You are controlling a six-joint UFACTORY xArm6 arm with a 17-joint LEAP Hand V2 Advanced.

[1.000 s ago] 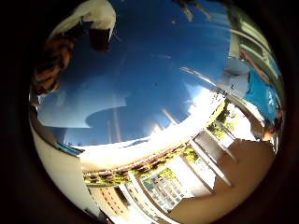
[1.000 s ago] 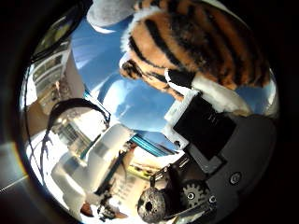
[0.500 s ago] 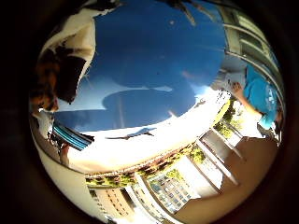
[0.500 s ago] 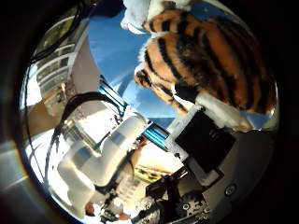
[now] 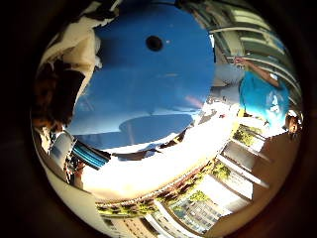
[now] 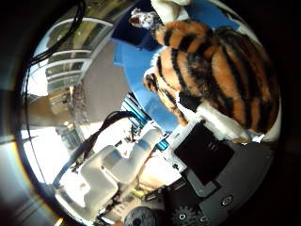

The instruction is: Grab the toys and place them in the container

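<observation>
A: Where is the tiger [image 6: 221, 80] now?

B: Close against the palm; the hand [image 6: 207, 155] has its fingers curled around it, above the blue table [image 5: 148, 89].

A: What can go wrong?

B: I think the plush is soft and may slip if the fingers relax; I see no container, so a release here would probably miss it.
</observation>
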